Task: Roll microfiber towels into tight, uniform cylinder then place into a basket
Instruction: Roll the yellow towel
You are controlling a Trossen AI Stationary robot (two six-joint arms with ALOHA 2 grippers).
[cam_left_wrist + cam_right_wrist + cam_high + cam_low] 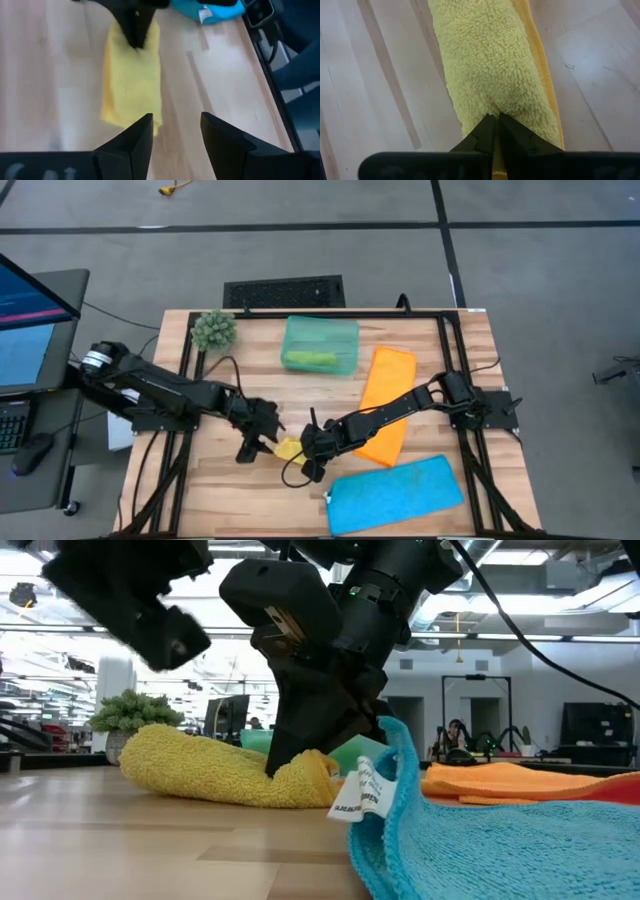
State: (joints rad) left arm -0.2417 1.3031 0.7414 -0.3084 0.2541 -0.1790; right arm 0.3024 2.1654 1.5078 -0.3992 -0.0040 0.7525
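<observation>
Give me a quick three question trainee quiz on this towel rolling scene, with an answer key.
1. True or false: the right gripper is shut on the yellow towel.
2. Which towel already lies in the basket? A orange, B green, C blue.
3. Fill in: the left gripper hovers near the yellow towel with its jaws ____.

Key: 1 true. 2 B, the green towel. 3 open.

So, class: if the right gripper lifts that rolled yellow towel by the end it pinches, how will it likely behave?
The yellow towel looks plush and soft, so it would probably sag. The right gripper pinches only one end, so the roll may loosen. It is probably light.
</observation>
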